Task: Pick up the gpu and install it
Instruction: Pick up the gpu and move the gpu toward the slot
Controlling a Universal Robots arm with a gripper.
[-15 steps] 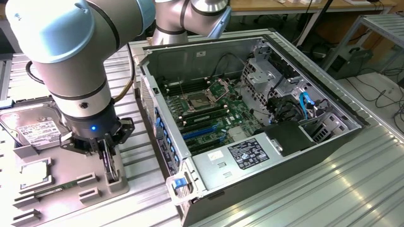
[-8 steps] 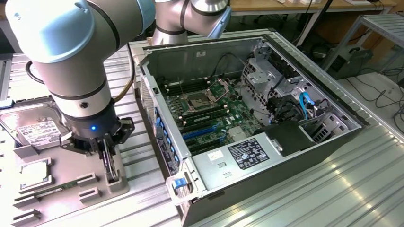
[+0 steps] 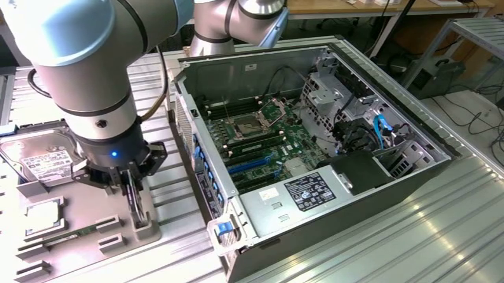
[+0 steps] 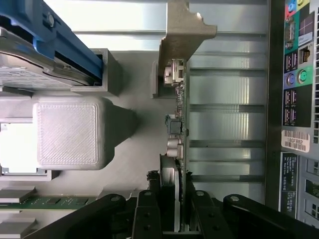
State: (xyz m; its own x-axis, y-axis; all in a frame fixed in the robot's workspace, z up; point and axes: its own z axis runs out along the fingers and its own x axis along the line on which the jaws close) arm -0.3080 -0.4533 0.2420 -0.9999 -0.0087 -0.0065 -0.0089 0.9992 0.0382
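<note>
Claw (image 3: 134,203) clenched on the gpu (image 3: 143,219), which stands on edge in the grey holder tray (image 3: 153,237).
Exterior view: the open computer case (image 3: 260,203) is just beside the tray, on the exterior view's right. Wrist view: the gpu (image 4: 180,124) is edge-on between the fingers (image 4: 149,211), with bare ribbed surface (image 4: 224,124) along one face and a grey block (image 4: 67,129) apart from the other.

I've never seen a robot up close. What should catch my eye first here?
First, the big silver robot arm on the exterior view's left, with its gripper at a thin gpu standing on edge in a grey holder. Towards the exterior view's right lies an open computer case, its green motherboard exposed.
</note>
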